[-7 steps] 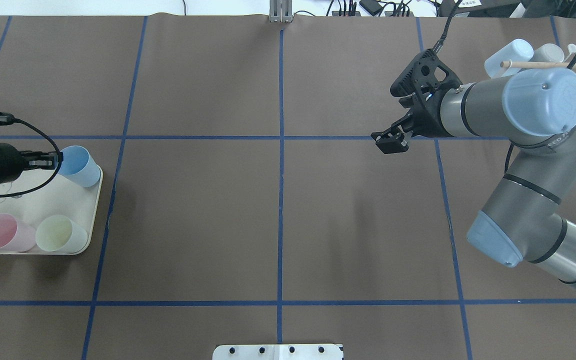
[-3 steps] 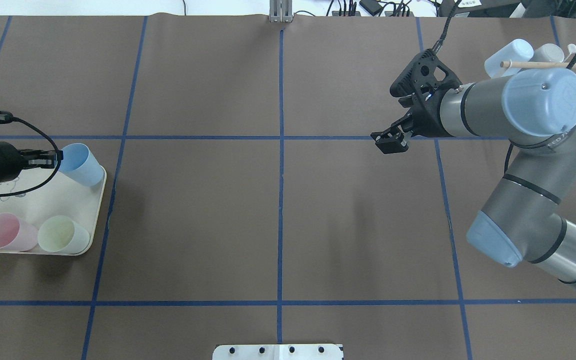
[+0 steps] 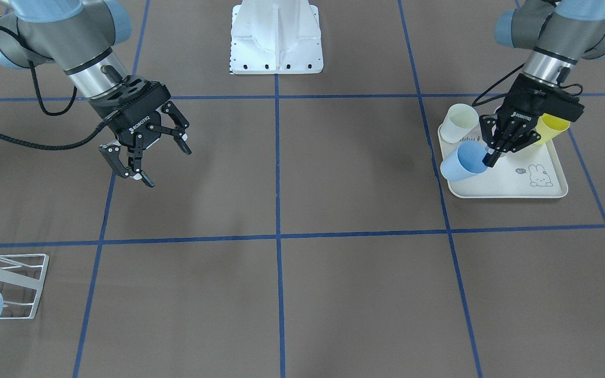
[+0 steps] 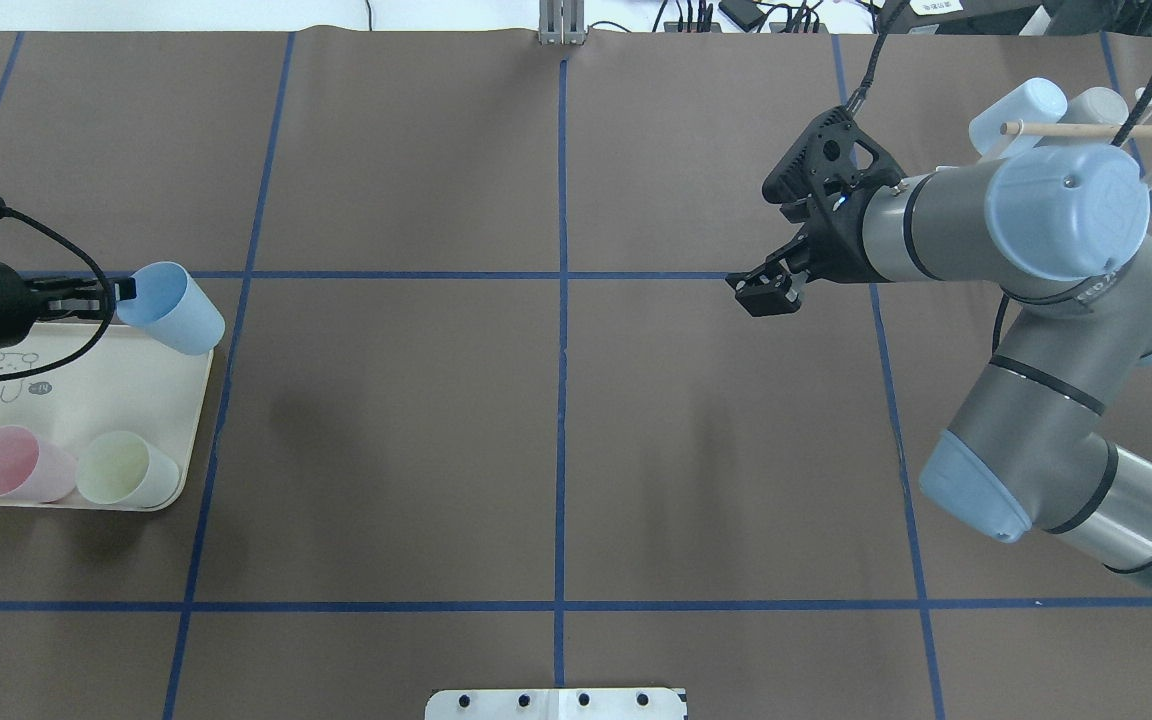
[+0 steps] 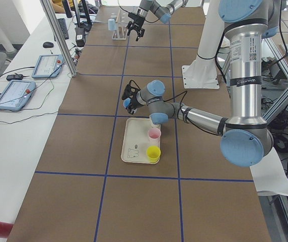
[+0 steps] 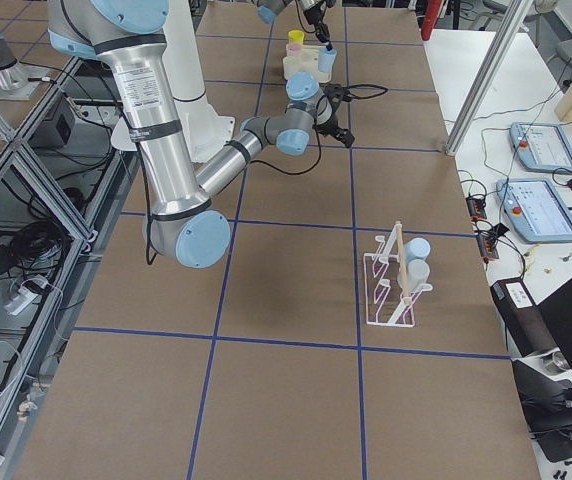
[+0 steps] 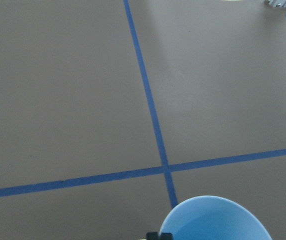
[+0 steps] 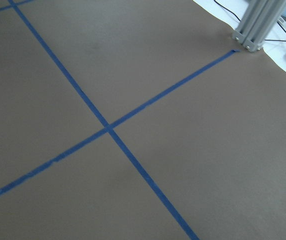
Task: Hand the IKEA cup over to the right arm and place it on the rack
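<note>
The left gripper (image 4: 122,290) pinches the rim of the blue cup (image 4: 174,310). A second ago the cup was lower, at the corner of the tray (image 4: 86,400). Now it hangs tipped in the air above the tray's edge. The right gripper (image 3: 147,157) has moved a little toward the middle, with its fingers wide apart and empty. The hand-over looks to come next. The rack (image 6: 391,290) is far off.

Broad open counter (image 4: 556,430) between tray (image 4: 86,400) and rack (image 6: 391,285); three upright cups (image 4: 11,465) bunched along one tray edge, two hung cups (image 6: 418,248) on rack prongs.
</note>
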`<state>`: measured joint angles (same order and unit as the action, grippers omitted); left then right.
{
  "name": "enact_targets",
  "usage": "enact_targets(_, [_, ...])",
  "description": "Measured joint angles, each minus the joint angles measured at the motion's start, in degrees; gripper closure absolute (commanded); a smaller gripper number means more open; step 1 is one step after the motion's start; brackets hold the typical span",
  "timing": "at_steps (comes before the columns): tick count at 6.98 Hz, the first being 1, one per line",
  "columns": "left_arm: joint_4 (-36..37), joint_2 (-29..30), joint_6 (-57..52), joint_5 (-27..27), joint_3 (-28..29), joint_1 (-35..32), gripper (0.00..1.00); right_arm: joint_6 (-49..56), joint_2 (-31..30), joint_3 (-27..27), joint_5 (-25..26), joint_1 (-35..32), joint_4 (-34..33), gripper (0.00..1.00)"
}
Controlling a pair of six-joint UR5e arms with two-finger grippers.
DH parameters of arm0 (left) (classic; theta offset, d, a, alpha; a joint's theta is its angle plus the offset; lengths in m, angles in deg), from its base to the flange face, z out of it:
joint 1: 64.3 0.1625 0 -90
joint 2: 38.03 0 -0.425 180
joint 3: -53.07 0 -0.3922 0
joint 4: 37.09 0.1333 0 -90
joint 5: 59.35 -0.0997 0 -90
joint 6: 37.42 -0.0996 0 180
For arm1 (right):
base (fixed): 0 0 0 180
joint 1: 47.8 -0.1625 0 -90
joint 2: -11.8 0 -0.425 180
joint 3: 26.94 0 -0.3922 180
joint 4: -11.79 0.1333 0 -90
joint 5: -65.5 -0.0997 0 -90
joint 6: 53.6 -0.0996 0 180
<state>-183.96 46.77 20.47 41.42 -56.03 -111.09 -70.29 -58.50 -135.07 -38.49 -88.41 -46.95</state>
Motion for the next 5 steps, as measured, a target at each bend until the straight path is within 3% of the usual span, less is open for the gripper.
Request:
enact_targets(1, [0.03, 0.58, 5.12, 0.45, -3.16, 0.08, 1.0, -0.03, 1.69, 2.01, 0.08, 1.98, 4.3, 0.01])
enact_targets(3, [-0.05, 4.51, 18.47, 3.26, -7.22, 0.4, 1.0, -0.05, 3.1, 6.77, 0.92, 6.83, 19.93, 0.01])
enact_targets(5, [-0.1, 11.26, 28.43, 4.27, -8.13, 2.19, 1.0, -0.09, 3.29, 10.33, 6.53, 13.44, 35.82, 0.01])
